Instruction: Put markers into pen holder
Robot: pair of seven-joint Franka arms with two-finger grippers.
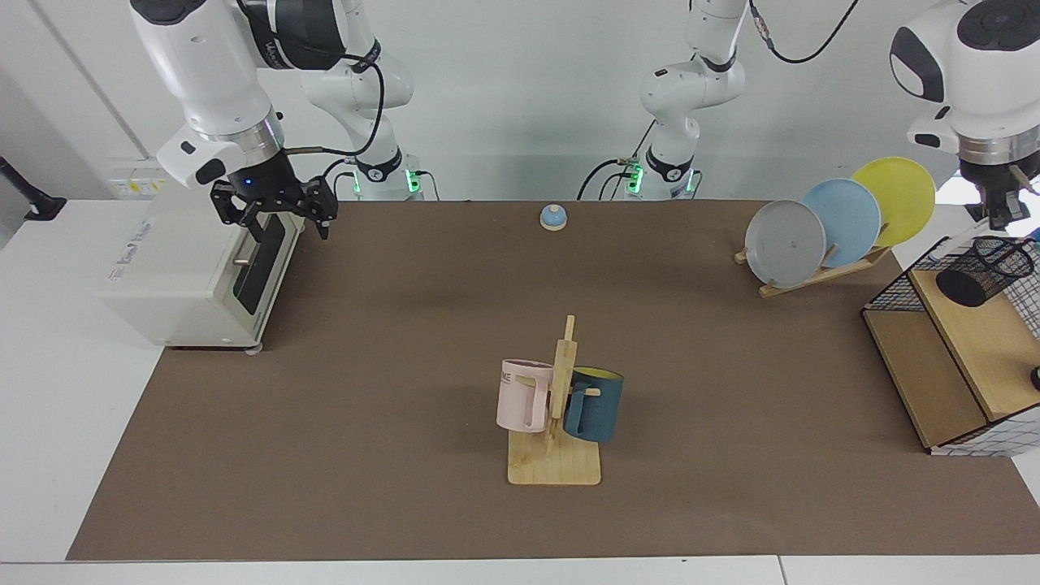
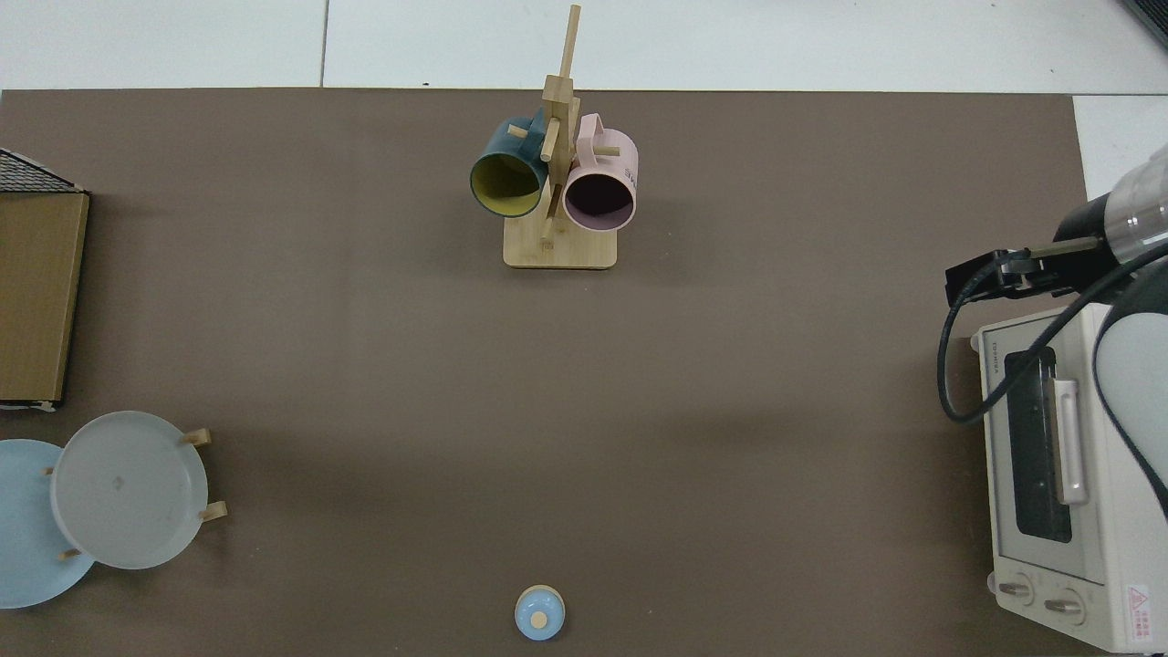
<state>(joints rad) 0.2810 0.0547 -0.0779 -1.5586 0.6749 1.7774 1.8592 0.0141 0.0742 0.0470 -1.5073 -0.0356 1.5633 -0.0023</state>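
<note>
Left gripper (image 1: 1004,213) hangs at the far right edge of the facing view, just above the black mesh pen holder (image 1: 985,268). The holder sits on the wood top of the wire-grid shelf (image 1: 975,349). The gripper is nearly closed on something, most likely the marker, though the hand is small and sits against a bright window. The marker can't be picked out cleanly; at most there is a thin pale streak under the hand. The left arm is out of the top view entirely, where only the shelf corner shows. The holder reads as leaning in this view, mouth toward the right, and I can't tell if it is truly upright. Right gripper (image 1: 272,207) waits over the toaster oven (image 1: 195,276) at far left, fingers (image 1: 325,221) spread with nothing between them. Step in hand is probably lining up for the drop. The risks follow from that: a slanted marker could catch the mesh rim and bounce onto the shelf top or off the table, a low hand could knock the light holder over, and an early release would miss the mouth.
</note>
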